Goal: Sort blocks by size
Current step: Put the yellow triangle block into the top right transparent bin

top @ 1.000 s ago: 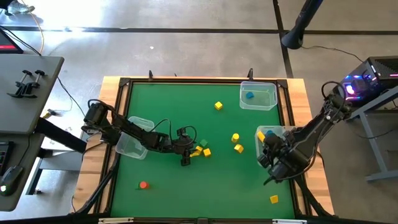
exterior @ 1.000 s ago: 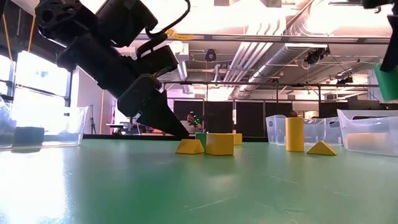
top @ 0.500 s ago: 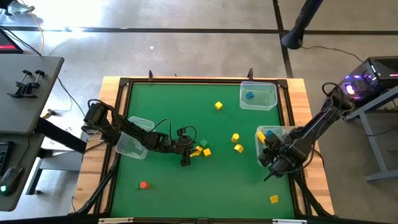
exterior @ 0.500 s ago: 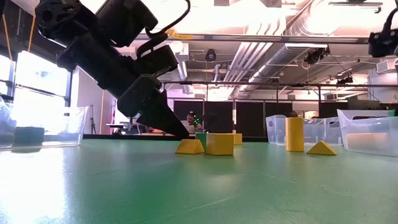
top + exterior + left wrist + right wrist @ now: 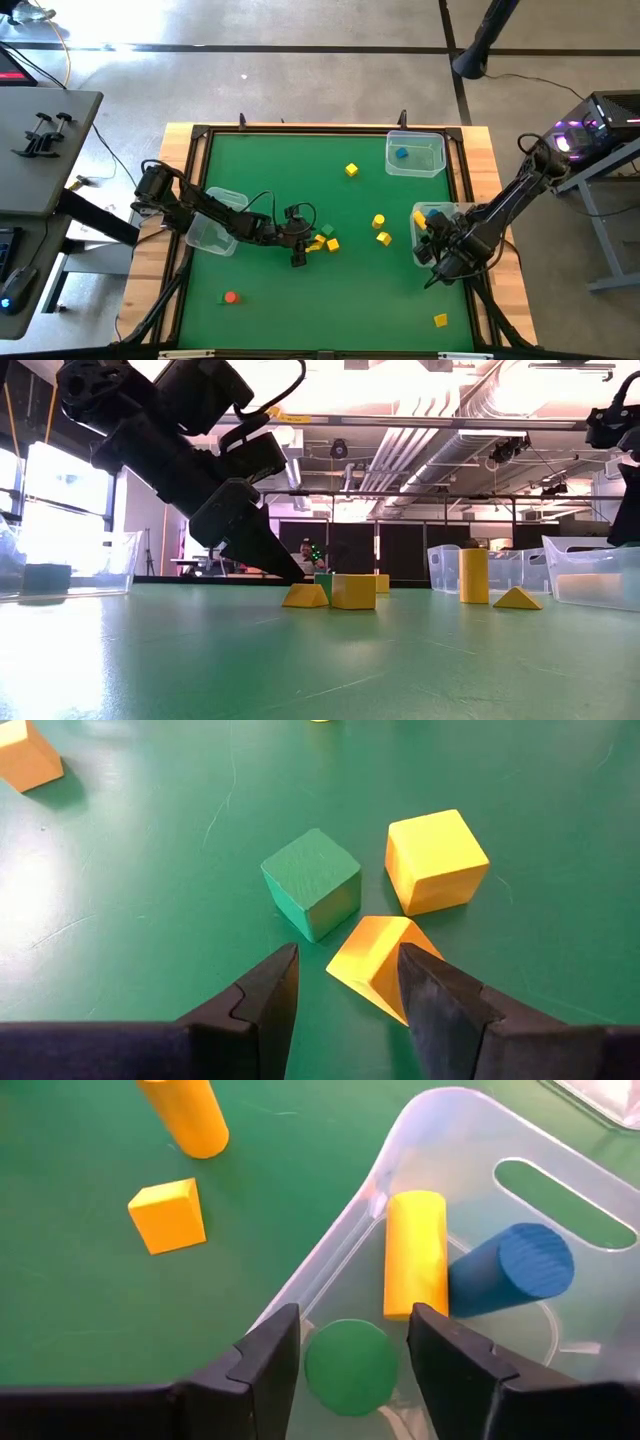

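A green cube, a yellow cube and a yellow wedge lie close together mid-table. My left gripper is open and low over the table at their near-left side. The wedge's near corner lies between its fingertips. My right gripper is open above the clear bin at the table's right edge. In that bin lie a yellow cylinder, a blue cylinder and a green round piece, which sits below the fingers. My left gripper has one finger right beside the yellow wedge's sloping side, slanting down from the table's left. I cannot tell whether it touches. The wedge lies flat on the table.
A second clear bin at the far right holds a blue block. A third bin lies under my left arm. Loose yellow blocks and an orange-red one lie on the green mat.
My right gripper has come down over the right bin. In the low view, a green piece that showed at the right edge a second ago no longer shows there.
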Robot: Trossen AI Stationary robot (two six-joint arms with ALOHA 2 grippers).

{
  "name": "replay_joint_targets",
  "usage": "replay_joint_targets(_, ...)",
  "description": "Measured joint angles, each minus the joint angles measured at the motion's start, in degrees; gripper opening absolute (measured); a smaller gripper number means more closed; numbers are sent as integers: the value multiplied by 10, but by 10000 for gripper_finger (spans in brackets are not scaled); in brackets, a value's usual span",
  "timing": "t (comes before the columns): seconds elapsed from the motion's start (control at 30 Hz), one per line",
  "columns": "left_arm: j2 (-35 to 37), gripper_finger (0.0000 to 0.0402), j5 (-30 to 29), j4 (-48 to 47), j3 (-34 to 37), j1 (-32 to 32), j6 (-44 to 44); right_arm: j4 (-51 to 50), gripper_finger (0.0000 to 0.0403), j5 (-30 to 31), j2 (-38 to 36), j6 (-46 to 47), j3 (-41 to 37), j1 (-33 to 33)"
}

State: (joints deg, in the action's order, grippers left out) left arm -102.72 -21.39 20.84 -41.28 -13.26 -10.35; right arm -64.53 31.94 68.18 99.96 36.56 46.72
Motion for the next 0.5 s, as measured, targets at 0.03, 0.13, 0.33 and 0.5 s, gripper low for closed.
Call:
replay_joint_targets(0.03, 0, 158, 0, 0, 0, 0, 0, 0, 179, 0, 0, 0, 0, 0)
replay_joint_targets(0.13, 0, 158, 0, 0, 0, 0, 0, -1, 180, 0, 0, -1, 1, 0)
replay_joint_targets(0.33, 0, 158, 0, 0, 0, 0, -1, -7, 180, 0, 0, 1, 5, 0)
replay_joint_targets(0.5, 3, 158, 0, -1, 0, 0, -1, -8, 181, 0, 0, 5, 5, -4)
